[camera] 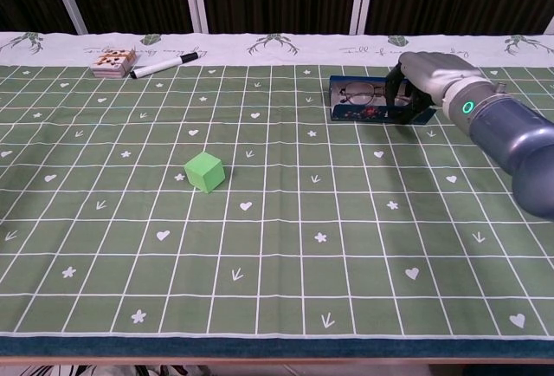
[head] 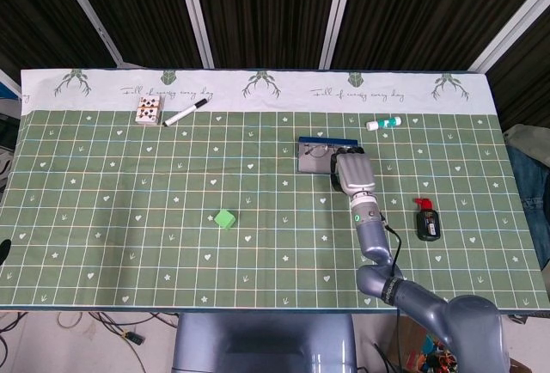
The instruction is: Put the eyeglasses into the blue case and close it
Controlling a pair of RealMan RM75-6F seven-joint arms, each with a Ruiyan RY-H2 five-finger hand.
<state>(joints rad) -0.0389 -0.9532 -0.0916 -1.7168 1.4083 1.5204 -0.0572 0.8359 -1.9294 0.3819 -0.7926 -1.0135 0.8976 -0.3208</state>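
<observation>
We note the blue case [camera: 368, 103] lying open, eyeglasses [camera: 359, 94] inside it, right hand [camera: 421, 80] at its right end, fingers curled over the edge, grip unclear.

one case [camera: 368, 109], one eyeglasses [camera: 362, 93], one marker [head: 186, 115], one cube [head: 224, 218]

Tablecloth [camera: 260, 246] looks like matt green cloth, printed grid. The right hand [camera: 428, 77] is smooth grey metal-looking shell, slight sheen. Case [camera: 359, 109] looks glossy blue, cube [camera: 204, 171] matt green, maybe foam or plastic.
</observation>
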